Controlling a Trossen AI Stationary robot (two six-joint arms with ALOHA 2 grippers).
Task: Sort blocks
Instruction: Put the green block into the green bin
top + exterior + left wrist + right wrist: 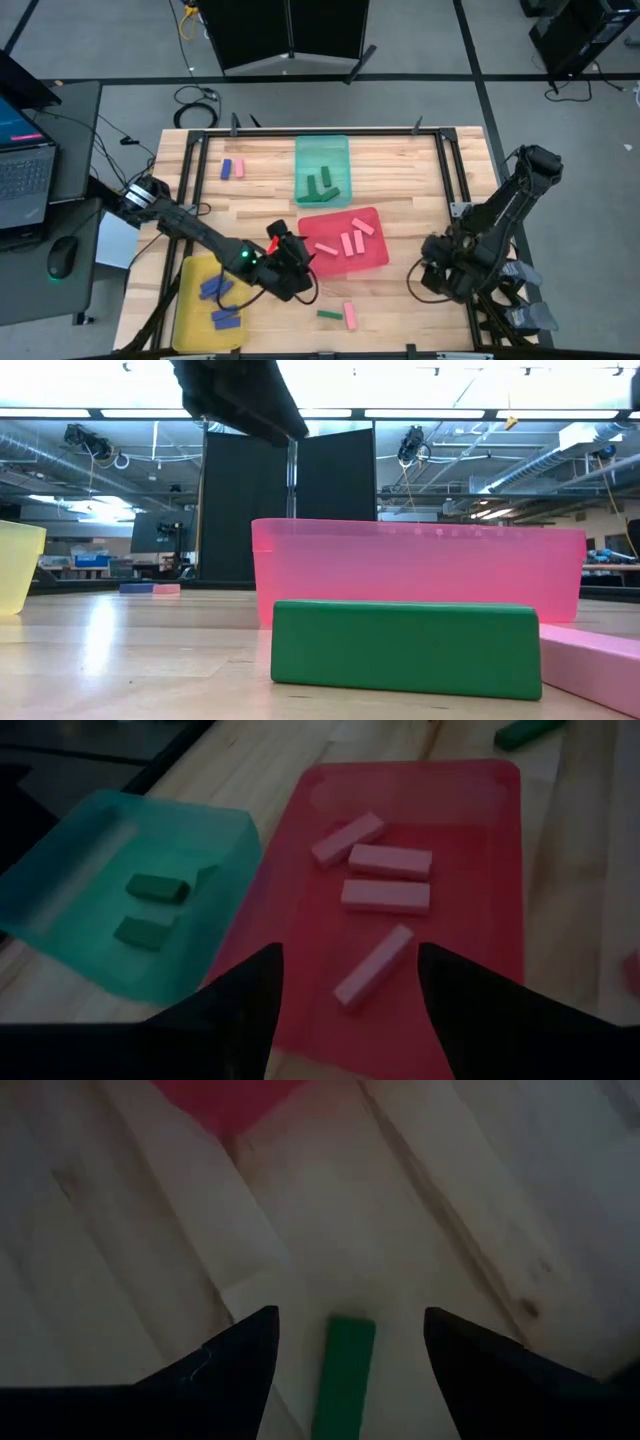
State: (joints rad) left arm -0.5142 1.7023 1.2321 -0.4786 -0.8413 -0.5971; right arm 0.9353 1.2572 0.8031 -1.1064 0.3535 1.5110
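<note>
**Left gripper hanging open at the red tray's left edge**

Nearest the table's front edge, a green block (329, 315) and a pink block (350, 316) are lying side by side, just apart, at about 6 o'clock from the red tray (375, 258). The left gripper (300, 262) is hovering at the tray's 9 o'clock side, its fingers spread with nothing between them. Four pink blocks (386, 896) are resting inside that tray. At 8 o'clock, the yellow tray (190, 305) is holding blue blocks (226, 318). The right gripper (437, 278) is moving at 3 o'clock, fingers parted and empty. Farther back, at 12 o'clock, the teal tray (322, 152) is carrying green blocks (320, 186). At 10 o'clock, a blue and pink pair (232, 169) is sitting on the bare wood.
</note>
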